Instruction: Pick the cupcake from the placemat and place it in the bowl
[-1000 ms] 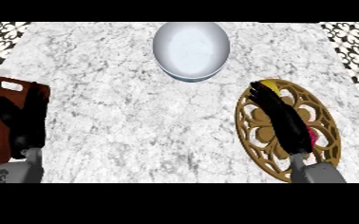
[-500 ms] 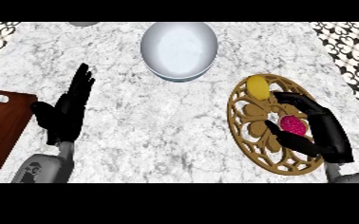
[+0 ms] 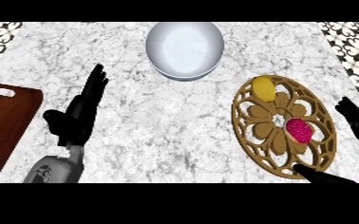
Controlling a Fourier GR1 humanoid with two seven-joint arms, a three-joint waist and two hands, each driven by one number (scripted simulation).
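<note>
Marble counter (image 3: 175,123) — bowl (image 3: 185,50), cupcake (image 3: 299,130) apart

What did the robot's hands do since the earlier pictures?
The right hand pulled back off the placemat toward the view's right edge, uncovering the cupcake and the yellow item. It holds nothing. The left hand came in and is raised, fingers straight. The bowl is without the cupcake, as before.
</note>
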